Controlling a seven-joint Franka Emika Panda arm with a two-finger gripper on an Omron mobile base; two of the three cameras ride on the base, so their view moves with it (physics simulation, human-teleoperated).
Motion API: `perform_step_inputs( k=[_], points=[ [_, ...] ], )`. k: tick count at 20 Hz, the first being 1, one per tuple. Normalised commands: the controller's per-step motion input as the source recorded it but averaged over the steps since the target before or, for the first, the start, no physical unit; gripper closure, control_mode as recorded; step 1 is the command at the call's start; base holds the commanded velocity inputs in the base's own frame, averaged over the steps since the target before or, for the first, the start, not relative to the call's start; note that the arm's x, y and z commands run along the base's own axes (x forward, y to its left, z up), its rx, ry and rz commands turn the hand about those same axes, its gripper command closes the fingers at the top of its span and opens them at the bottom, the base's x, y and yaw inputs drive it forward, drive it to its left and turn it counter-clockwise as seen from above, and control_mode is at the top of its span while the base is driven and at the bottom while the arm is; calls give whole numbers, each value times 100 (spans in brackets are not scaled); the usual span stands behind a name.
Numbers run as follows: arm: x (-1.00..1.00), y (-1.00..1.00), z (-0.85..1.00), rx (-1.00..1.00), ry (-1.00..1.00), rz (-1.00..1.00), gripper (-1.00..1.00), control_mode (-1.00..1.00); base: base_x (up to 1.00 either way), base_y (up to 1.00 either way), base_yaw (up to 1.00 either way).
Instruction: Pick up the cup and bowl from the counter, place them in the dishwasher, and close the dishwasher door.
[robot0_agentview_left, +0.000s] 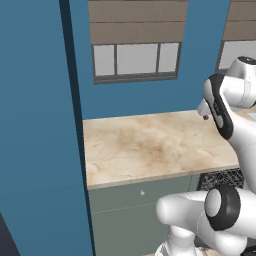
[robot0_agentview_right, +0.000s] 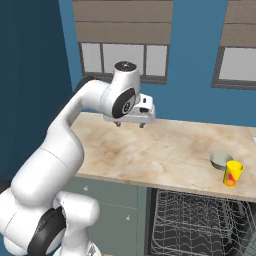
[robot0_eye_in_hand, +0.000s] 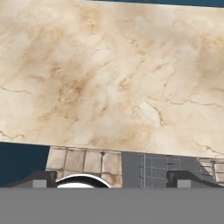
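The yellow cup (robot0_agentview_right: 232, 173) stands near the front edge of the counter (robot0_agentview_right: 165, 150), at its right, just above the open dishwasher (robot0_agentview_right: 200, 225). The grey bowl (robot0_agentview_right: 220, 160) sits right behind the cup, touching or nearly so. My gripper (robot0_agentview_right: 130, 125) hangs open above the middle-left of the counter, far left of both, with nothing between its fingers. In the hand view the gripper (robot0_eye_in_hand: 111, 181) looks down on bare counter (robot0_eye_in_hand: 109, 74), its fingertips (robot0_eye_in_hand: 39, 179) wide apart. The dishwasher's wire rack (robot0_agentview_right: 190, 215) is pulled out under the counter edge. The dishwasher door is out of view.
A blue wall panel (robot0_agentview_left: 35, 125) closes off the counter's left end. A blue back wall with windows (robot0_agentview_right: 125, 57) runs behind it. Grey-green cabinet fronts (robot0_agentview_left: 135, 210) sit below, left of the rack (robot0_agentview_left: 222, 179). Tiled floor (robot0_eye_in_hand: 83, 159) shows past the counter edge.
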Motion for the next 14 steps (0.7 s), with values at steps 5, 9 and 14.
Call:
perform_step_inputs(
  k=[5, 9, 14],
  points=[
    [0, -43, -9, 0, 0, 0, -100, -100, 0, 0, 0],
    [0, -41, -8, -3, 0, 0, -100, -100, 0, 0, 0],
    [0, -42, -11, -7, 0, 0, -100, -100, 0, 0, 0]
  ],
)
